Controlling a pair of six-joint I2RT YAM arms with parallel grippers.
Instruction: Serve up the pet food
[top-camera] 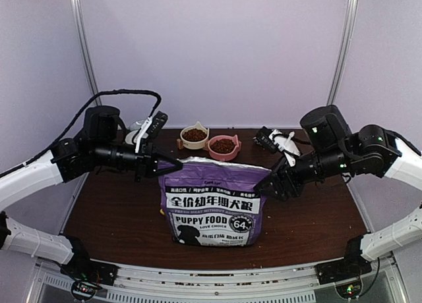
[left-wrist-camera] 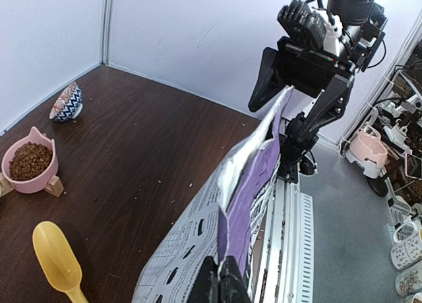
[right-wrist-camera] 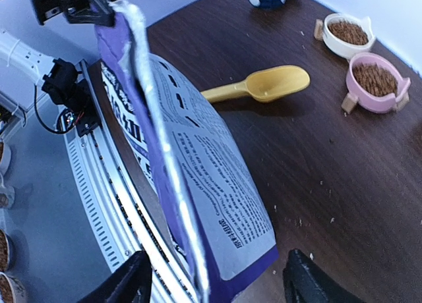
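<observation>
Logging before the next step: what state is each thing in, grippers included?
Purple puppy-food bag: upright on the table.
Left gripper: shut on the bag's top corner.
Right gripper: open, jaws either side of the bag's other corner.
Pink cat-eared bowl: filled with kibble.
Cream bowl: filled with kibble.
Yellow plastic scoop: empty, lying on the table.

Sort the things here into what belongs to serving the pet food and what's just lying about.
For the job: purple food bag, kibble, pink bowl, cream bowl, yellow scoop.
Lying about: blue patterned bowl.
</observation>
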